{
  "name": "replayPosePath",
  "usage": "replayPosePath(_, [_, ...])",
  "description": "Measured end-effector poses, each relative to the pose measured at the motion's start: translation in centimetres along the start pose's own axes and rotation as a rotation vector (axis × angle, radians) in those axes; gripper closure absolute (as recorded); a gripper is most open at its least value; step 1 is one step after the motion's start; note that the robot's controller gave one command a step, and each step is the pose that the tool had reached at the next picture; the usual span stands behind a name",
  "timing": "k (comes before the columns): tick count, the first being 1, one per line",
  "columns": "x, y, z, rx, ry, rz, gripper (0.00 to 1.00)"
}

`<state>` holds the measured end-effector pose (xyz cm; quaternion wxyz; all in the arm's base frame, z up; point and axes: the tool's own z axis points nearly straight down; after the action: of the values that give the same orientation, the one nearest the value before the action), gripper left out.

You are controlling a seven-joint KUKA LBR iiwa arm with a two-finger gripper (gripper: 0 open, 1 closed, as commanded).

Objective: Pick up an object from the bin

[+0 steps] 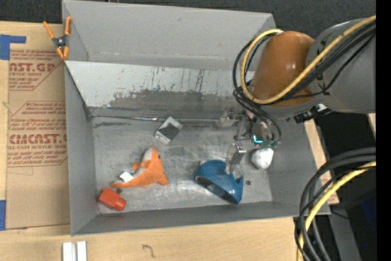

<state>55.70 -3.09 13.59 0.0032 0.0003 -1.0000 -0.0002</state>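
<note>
KUKA arm at work over a grey metal bin (pixel 183 79): five loose things are counted on the bin floor, one of each kind, and they are spread out rather than heaped.

At 8 o'clock, in the near left corner, one small orange-red block (pixel 112 198) is seen close to the left wall. Just to its upper right, also toward 8 o'clock but nearer the middle, one flat orange-and-white piece (pixel 147 173) is laid out, apart from the block. At 11 o'clock, near the foot of the back wall, one small grey box (pixel 168 130) is tilted on an edge, well apart from everything else.

At 4 o'clock, one blue scoop-shaped thing (pixel 217 180) is lying on the floor near the front wall. The gripper (pixel 235 162) is lowered to this blue thing's upper right edge, at or just above it; whether contact is made cannot be told. How far the gripper is opened cannot be told either, and nothing is seen to be held in it.

At 3 o'clock, just beside the gripper on its right, one rounded white thing (pixel 263 158) is resting close to the right wall.

Above the gripper, at 2 o'clock, the wrist is capped by one orange cover (pixel 282 64), around which yellow-and-black cables (pixel 244 73) are looped.
</note>
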Motion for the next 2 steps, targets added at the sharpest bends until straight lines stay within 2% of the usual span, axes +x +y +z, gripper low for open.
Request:
replayPosePath(1, [-0.2,0.0,-0.4,0.001,-0.008,0.0,0.0])
replayPosePath(2, [3.8,0.6,2.9,0.003,-0.023,-0.085,0.0])
